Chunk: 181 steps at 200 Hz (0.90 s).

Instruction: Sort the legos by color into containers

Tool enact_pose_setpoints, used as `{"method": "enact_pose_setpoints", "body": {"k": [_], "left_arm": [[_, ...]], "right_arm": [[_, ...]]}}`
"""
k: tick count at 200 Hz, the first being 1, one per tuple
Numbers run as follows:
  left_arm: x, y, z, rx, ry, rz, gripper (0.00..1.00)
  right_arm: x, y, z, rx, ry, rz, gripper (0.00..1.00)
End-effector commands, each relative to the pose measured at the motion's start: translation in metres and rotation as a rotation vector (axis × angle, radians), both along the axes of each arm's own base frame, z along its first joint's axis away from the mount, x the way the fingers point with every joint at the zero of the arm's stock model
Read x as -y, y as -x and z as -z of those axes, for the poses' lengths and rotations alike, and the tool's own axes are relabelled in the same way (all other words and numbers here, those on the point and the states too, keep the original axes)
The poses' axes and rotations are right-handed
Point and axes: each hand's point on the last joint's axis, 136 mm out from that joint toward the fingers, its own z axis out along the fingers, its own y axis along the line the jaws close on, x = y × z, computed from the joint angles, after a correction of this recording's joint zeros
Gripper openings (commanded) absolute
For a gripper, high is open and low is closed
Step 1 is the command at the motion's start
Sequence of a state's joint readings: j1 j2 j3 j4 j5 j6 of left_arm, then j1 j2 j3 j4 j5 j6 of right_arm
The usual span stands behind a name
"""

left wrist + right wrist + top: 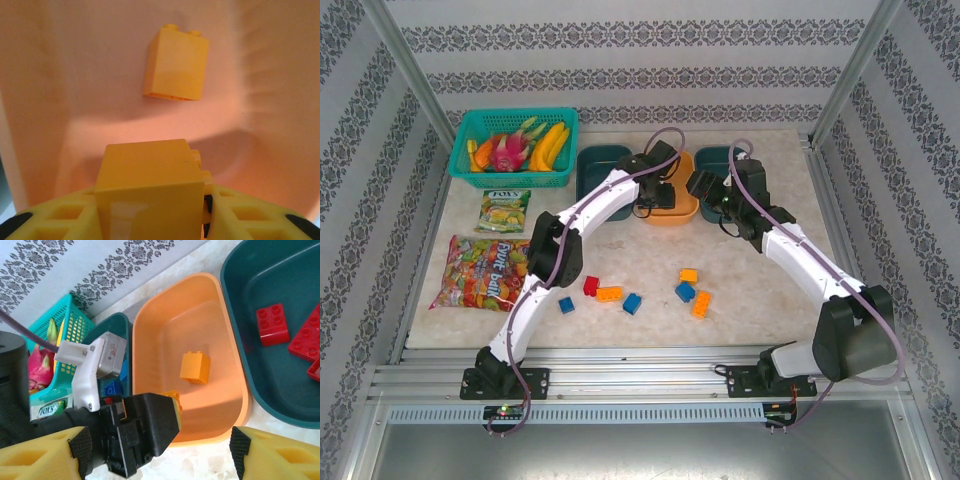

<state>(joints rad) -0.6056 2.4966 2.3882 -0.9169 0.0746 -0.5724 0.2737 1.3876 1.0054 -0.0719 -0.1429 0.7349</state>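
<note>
From above, the left gripper point(658, 192) hangs over the orange tub point(688, 213), which sits between two teal tubs point(600, 165). The right gripper point(705, 188) is just beside it, and loose bricks point(632, 303) lie on the table point(770, 290) nearer the bases. On the left wrist, the fingers point(50, 222) are letting go of an orange brick point(150, 185) above a second orange brick point(176, 64) on the tub floor. On the right wrist, the jaws stand wide apart and empty, and red bricks point(272, 325) lie in a teal tub.

Plain orange tub point(75, 75); orange brick point(150, 190) (matching)
</note>
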Motion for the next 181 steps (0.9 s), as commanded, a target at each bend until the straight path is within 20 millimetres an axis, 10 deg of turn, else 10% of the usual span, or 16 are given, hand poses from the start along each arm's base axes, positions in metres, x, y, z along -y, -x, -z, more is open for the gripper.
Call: {"method": "enact_pose_setpoints", "body": {"k": [1,61,110,181], "left_arm": [[0.001,-0.006,0.0,-0.027,0.043,-0.02,0.5],[0.01,-0.008,-0.008,-0.033,0.107,-0.012,0.69],[0.009,-0.015,-0.083,0.068,0.22,-0.055,0.72],[-0.084,0.03,-0.168,0.082,0.35,-0.331,0.74]], "right_arm": [[0.0,-0.004,-0.006,-0.004,-0.023,0.002,0.75],[0.0,-0.003,0.005,-0.036,-0.02,0.001,0.75],[0.002,-0.001,-0.004,-0.01,0.015,-0.005,0.75],[-0.048,0.019,-0.025,0.114,0.173,-0.215,0.75]]}}
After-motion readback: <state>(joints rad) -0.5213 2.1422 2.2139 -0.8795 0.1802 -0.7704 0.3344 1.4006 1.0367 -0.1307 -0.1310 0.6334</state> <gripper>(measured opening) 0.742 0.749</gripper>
